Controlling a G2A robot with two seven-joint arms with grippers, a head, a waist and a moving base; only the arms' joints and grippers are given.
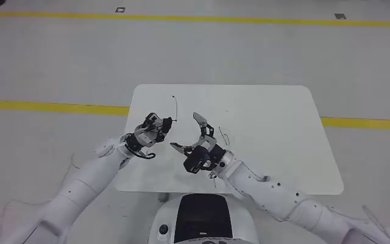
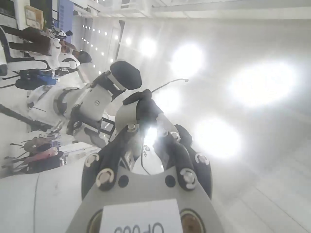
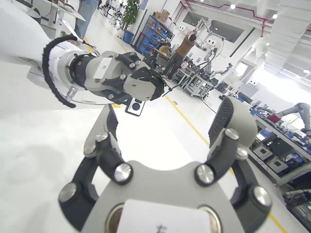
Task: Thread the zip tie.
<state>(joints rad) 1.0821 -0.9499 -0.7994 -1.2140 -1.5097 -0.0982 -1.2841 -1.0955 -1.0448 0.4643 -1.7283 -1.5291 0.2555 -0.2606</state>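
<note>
My left gripper (image 1: 163, 124) pinches the tie (image 1: 176, 107); my right gripper (image 1: 186, 131) gapes. The thin tie could bend and slip when grabbed.

Left gripper (image 1: 163, 124) above table (image 1: 274, 104), zip tie (image 1: 176, 107) in it, right gripper (image 1: 184, 130) just beside.

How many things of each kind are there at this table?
grippers: 2, the left gripper and the right gripper
zip tie held by the left gripper: 1
thin dark strip lying on the table, maybe another zip tie: 1
table: 1
Total: 5
</note>
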